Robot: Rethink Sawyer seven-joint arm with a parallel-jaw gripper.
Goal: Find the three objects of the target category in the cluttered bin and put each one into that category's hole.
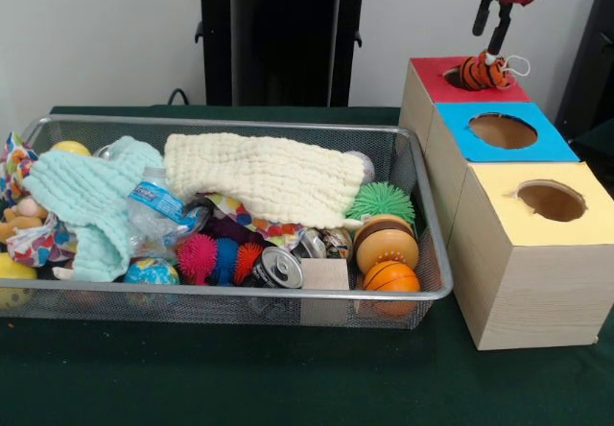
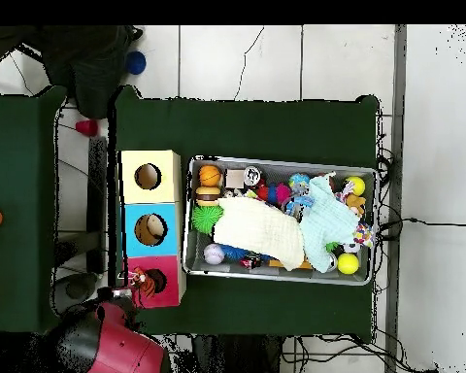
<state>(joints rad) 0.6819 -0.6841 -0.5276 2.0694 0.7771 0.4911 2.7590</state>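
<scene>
The wire mesh bin lies on the green table, full of clutter; it also shows in the overhead view. A tan plush toy peeks out at its left end, partly under a patterned cloth; it shows in the overhead view at the bin's right end. Other plush toys are hidden. The blue-topped box's hole is empty. My gripper hangs right over an orange striped plush toy that sits in the red-topped box's hole.
A cream knitted cloth and a mint cloth cover much of the bin. Spiky balls, a small basketball, a can and a bottle lie around them. The yellow-topped box stands nearest the camera.
</scene>
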